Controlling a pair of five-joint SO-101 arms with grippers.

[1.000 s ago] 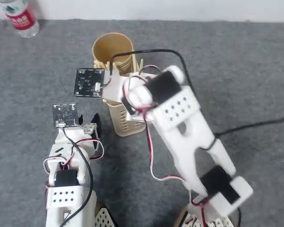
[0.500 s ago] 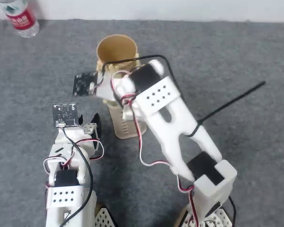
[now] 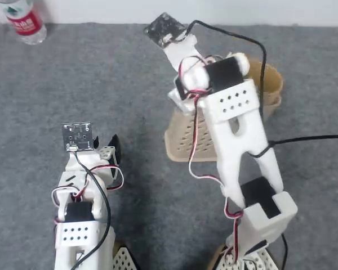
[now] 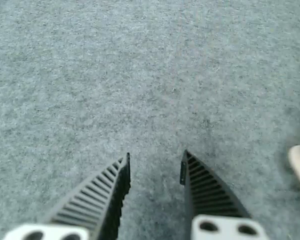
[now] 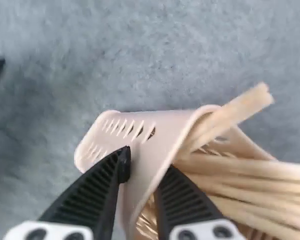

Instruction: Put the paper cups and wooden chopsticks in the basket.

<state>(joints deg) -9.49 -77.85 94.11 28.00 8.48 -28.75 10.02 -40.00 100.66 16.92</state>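
Carpet of grey, short-napped fibre covers the tabletop point(image 3: 39, 95), which ends at a pale wall point(image 3: 242, 10) along the far edge. A clear plastic bottle point(image 3: 22, 19) with a red label lies at the far left corner.

The basket point(image 5: 135, 132), beige plastic with rows of slanted slots, sits under the right arm. The right gripper point(image 5: 140, 170) pinches the basket's thin wall near a rounded corner, with one ribbed black finger outside and the other inside. Pale wooden chopsticks point(image 5: 230, 117) lie bundled in the basket, and one blunt end sticks out past the rim just beyond that gripper. A brown paper cup point(image 3: 273, 84), round and open-topped, shows at the basket's far end beside the right arm. Whether it stands inside cannot be told.

The left gripper point(image 4: 155, 165) hangs over bare carpet well apart from the basket, its two toothed black fingers spread with nothing between them.
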